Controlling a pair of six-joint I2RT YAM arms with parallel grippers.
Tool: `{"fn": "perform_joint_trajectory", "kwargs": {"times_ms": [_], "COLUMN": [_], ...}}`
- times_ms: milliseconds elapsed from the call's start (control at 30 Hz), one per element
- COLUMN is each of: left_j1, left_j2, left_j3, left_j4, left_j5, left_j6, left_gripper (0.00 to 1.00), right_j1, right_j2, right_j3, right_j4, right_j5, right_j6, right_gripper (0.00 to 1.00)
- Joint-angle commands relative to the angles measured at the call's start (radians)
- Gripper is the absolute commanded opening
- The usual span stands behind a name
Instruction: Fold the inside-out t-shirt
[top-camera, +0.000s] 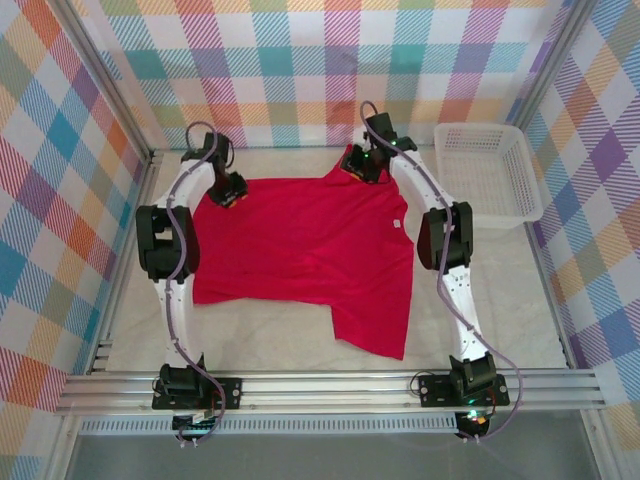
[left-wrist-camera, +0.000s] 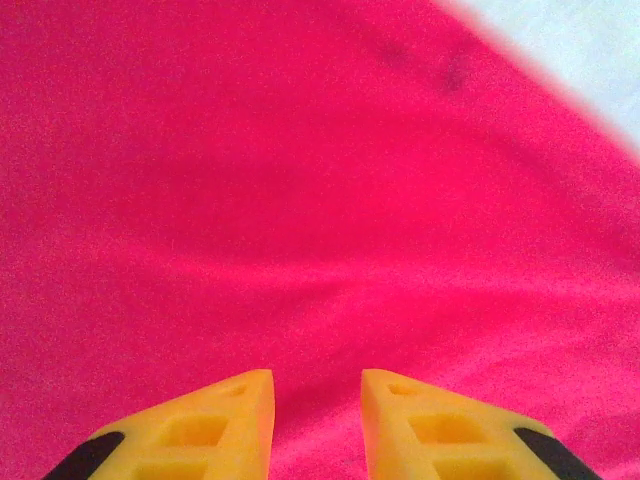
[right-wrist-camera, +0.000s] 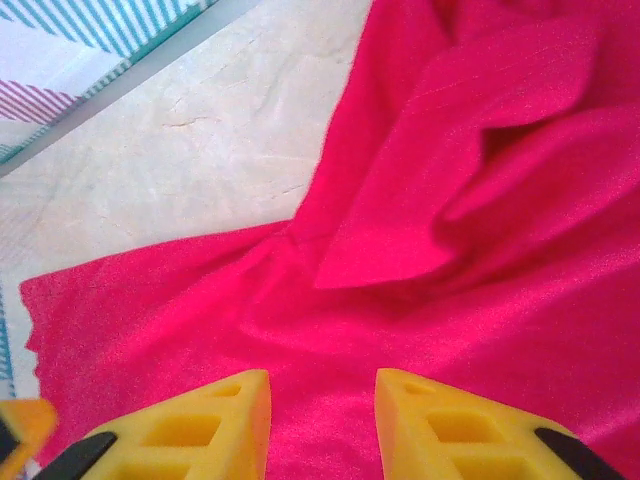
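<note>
The bright red t-shirt (top-camera: 300, 245) lies spread on the table, with a small white tag (top-camera: 397, 223) near its right side and a flap hanging toward the front right. My left gripper (top-camera: 232, 190) is over the shirt's far left corner. In the left wrist view it (left-wrist-camera: 317, 385) stands open just above smooth red cloth (left-wrist-camera: 300, 200). My right gripper (top-camera: 362, 165) is at the shirt's far right corner, where the cloth bunches up. In the right wrist view it (right-wrist-camera: 322, 385) is open over the shirt (right-wrist-camera: 480, 200), close to a folded flap.
A white mesh basket (top-camera: 490, 170) stands at the back right, just beyond the right arm. Bare pale tabletop (top-camera: 250, 335) shows in front of the shirt and beside the cloth edge (right-wrist-camera: 200, 130). Checkered walls close in on three sides.
</note>
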Motion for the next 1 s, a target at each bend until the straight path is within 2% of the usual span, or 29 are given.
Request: {"fn": "perform_joint_trajectory", "kwargs": {"times_ms": [0,167,333,367,500,600,767,967], "left_j1": [-0.052,-0.108,-0.109,-0.109,-0.110,-0.113,-0.114,-0.120], "left_j2": [-0.085,-0.155,-0.194,-0.195,-0.193,-0.188,-0.199,-0.225], "left_j3": [-0.175,-0.406,-0.516,-0.520,-0.520,-0.521,-0.566,-0.626], "left_j4": [0.086,0.174,0.202,0.202,0.197,0.190,0.191,0.205], "left_j5": [0.037,0.002,-0.037,-0.038,-0.029,-0.038,-0.063,-0.053], "left_j6": [-0.024,-0.048,-0.040,-0.038,-0.030,-0.023,-0.020,-0.022], "left_gripper": [0.30,0.29,0.28,0.28,0.27,0.27,0.26,0.26], "right_j1": [-0.017,-0.020,-0.022,-0.021,-0.020,-0.015,-0.011,-0.009], "right_j2": [0.092,0.200,0.269,0.279,0.312,0.296,0.281,0.364], "right_j3": [0.042,0.163,0.211,0.216,0.256,0.257,0.261,0.330], "right_j4": [0.098,0.145,0.211,0.226,0.249,0.253,0.336,0.593], "right_j5": [-0.014,0.068,0.072,0.067,0.052,0.057,0.103,0.136], "right_j6": [0.062,0.110,0.169,0.182,0.222,0.228,0.229,0.284], "right_gripper": [0.38,0.40,0.39,0.36,0.10,0.00,0.00,0.00]}}
